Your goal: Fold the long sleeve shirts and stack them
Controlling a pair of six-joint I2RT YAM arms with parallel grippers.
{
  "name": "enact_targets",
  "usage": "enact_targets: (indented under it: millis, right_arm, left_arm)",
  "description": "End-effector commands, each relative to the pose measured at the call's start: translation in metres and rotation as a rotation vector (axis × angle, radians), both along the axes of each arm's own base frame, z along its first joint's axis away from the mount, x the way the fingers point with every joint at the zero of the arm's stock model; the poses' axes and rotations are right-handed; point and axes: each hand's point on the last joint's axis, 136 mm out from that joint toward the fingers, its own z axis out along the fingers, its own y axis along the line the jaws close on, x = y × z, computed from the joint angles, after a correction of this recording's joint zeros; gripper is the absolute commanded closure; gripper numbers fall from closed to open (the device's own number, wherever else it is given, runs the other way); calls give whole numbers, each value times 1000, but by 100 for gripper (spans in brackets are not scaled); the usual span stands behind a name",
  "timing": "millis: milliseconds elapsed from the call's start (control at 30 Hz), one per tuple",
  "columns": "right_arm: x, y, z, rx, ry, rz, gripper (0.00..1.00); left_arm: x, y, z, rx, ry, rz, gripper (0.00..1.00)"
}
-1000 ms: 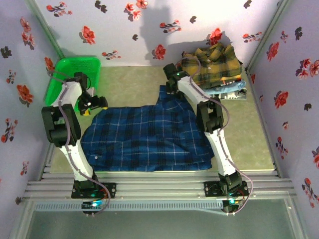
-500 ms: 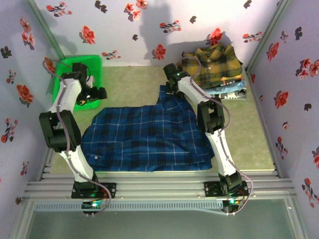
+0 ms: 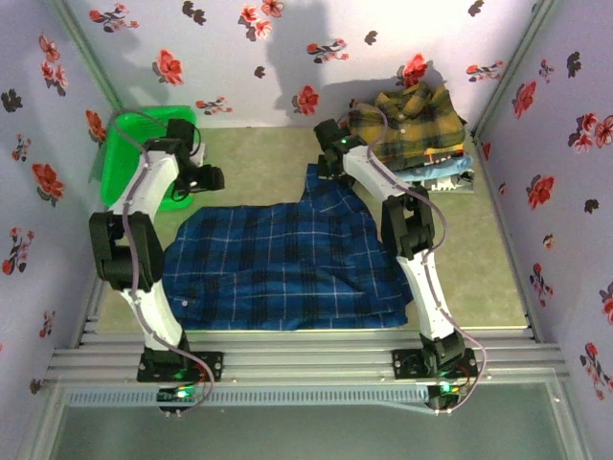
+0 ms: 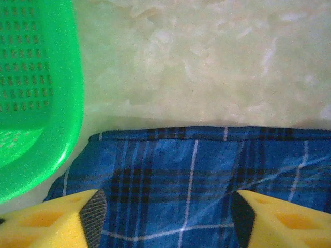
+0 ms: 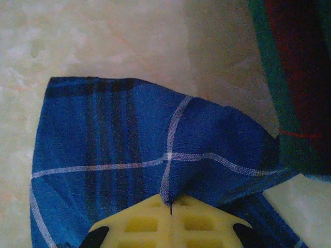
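A dark blue plaid long sleeve shirt (image 3: 287,259) lies spread flat across the table's middle. My left gripper (image 3: 209,179) hovers open over its far left edge. In the left wrist view the yellow fingers (image 4: 51,219) stand apart, with the shirt (image 4: 191,175) below them and nothing between them. My right gripper (image 3: 326,161) is shut on a raised fold of the shirt's far right corner (image 5: 134,139), pinched at the fingertips (image 5: 170,204). A stack of folded shirts stands at the back right. A mustard-yellow plaid one (image 3: 412,125) tops it and light blue ones (image 3: 448,172) lie beneath.
A green plastic basket (image 3: 134,149) stands at the back left, close beside my left gripper; its rim (image 4: 62,129) nearly touches the shirt's corner. The stack's dark edge (image 5: 295,77) is just right of my right gripper. Bare table (image 3: 259,158) lies between the two grippers.
My left gripper has moved back and to the right, from above the shirt's left part to its far left edge, and its jaws have narrowed somewhat. The right arm has held still.
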Motion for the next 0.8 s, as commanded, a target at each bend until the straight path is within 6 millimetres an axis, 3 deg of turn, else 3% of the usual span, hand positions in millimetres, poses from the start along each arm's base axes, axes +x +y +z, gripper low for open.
enact_targets:
  millis: [0,267,433,567,767]
  right_arm:
    - [-9,-4,32,-23,-44,11,100]
    - [-31,-55,39,-180,-67,-73,100]
    - [-29,-78,46,-232,-73,-86,100]
    - [-25,-94,59,-268,-95,-92,100]
    - [-24,-95,57,-255,-78,-64,100]
  left_arm:
    - [10,9,-28,80,40,12,39]
    - [23,18,-57,159,49,-15,42]
    - [27,17,-66,161,53,-15,41]
    - [28,5,-75,167,66,-81,40]
    - [34,1,-86,199,76,-91,34]
